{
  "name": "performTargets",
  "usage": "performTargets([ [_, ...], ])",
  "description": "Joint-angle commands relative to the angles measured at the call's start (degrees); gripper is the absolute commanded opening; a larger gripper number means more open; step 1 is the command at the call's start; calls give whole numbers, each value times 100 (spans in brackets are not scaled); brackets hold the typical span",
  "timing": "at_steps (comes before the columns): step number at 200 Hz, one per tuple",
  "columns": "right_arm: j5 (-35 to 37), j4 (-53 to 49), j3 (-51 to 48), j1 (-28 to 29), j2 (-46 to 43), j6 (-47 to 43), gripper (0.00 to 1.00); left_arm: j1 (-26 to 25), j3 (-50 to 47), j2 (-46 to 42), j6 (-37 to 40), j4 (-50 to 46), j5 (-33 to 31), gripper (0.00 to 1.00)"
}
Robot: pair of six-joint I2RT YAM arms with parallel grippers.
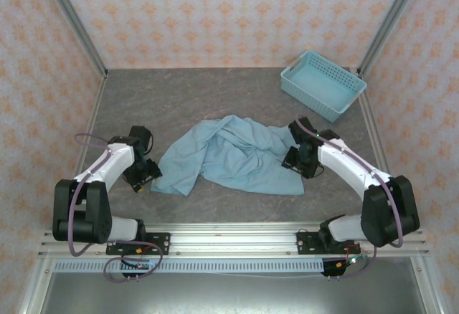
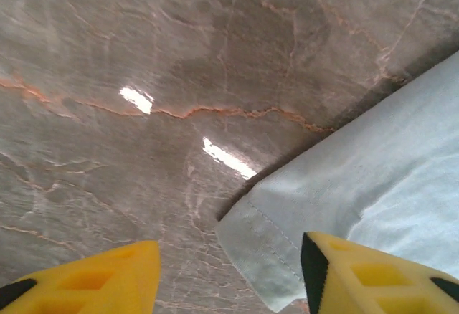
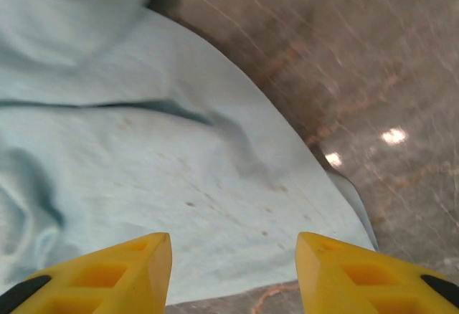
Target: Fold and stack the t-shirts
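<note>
We are aiming the left gripper [image 2: 229, 278] and right gripper [image 3: 233, 271], fingers apart, at opposite edges of the crumpled t-shirt [image 1: 229, 155] lying mid-frame, planning to pinch single layers and pull it flat.

The shirt [image 1: 229, 158] is pale blue, the lattice basket [image 1: 305, 97] a brighter turquoise blue. Grey-brown marbled table [image 1: 215, 92] with rusty veins; peach walls [image 1: 229, 13] with orange florets; yellow fingers [image 2: 93, 278].

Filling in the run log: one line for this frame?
stage: pre-fold | t-shirt: crumpled, mid-table | left gripper: open at hem corner | right gripper: open over cloth | basket: far right
</note>
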Motion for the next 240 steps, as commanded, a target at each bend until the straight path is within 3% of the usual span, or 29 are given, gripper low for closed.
performTargets([
  [1, 33, -196, -156, 9, -230, 504, 49, 2, -294, 123, -216, 278, 317, 54],
  [24, 186, -557, -215, 4, -249, 883, 52, -146, -548, 340, -274, 571, 545, 52],
  [59, 23, -422, -681, 3, -354, 1279, 53, -535, -578, 609, -434, 943, 422, 40],
  [107, -182, 15, -1198, 2, -323, 1521, 54, -649, -444, 370, -455, 945, 134, 0],
  [121, -186, 333, -1322, -23, -197, 1554, 50, -649, -411, 177, -415, 908, 99, 0],
  [143, -95, 507, -1103, -101, 62, 1452, 26, -649, -259, -125, -360, 759, 55, 0],
  [175, 467, -107, -263, -195, 8, 1072, 0, -647, 206, -330, -254, 389, -145, 0],
  [204, 737, -802, 337, -365, -108, 764, 0, -644, 390, -370, -243, 263, -178, 0],
  [240, 533, -1276, 634, -481, -111, 683, 0, -649, 274, -382, -265, 314, -152, 0],
])
